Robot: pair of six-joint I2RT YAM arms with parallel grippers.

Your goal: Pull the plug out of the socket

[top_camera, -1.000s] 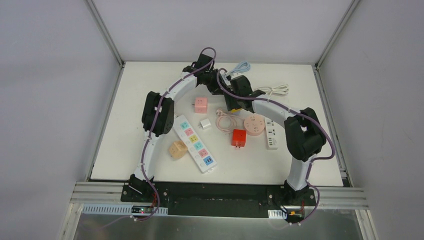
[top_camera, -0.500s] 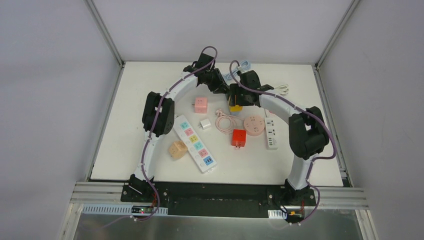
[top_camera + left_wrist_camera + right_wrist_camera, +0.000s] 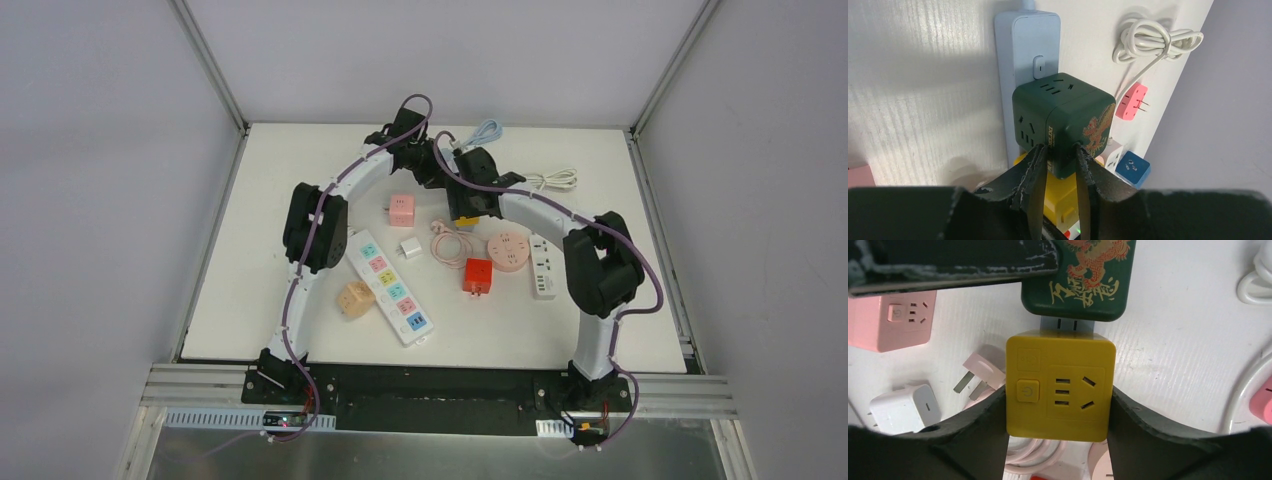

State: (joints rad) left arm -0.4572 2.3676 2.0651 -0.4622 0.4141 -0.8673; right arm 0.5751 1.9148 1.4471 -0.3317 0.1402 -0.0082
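While right hand [image 3: 1058, 396] clamps yellow cube [image 3: 1060, 375] by flat sides, I see left hand [image 3: 1060, 150] pinching green cube [image 3: 1063, 115] at corner; rigid, likely slick.

This is a robotics lab test cell, not a home or a shop. A white tabletop [image 3: 260, 200] sits boxed in by plain grey panels [image 3: 100, 200] held in bare aluminium posts [image 3: 210, 65]. Two arms, the left arm [image 3: 315, 230] and the right arm [image 3: 600, 270], are bolted to a black base plate [image 3: 440, 385] at the near edge, with purple cables running down to a slotted cable duct [image 3: 215, 418]. An assortment of power strips [image 3: 390, 286] and cube sockets [image 3: 402, 209] lies spread out like trial samples, with no household furnishings around them.
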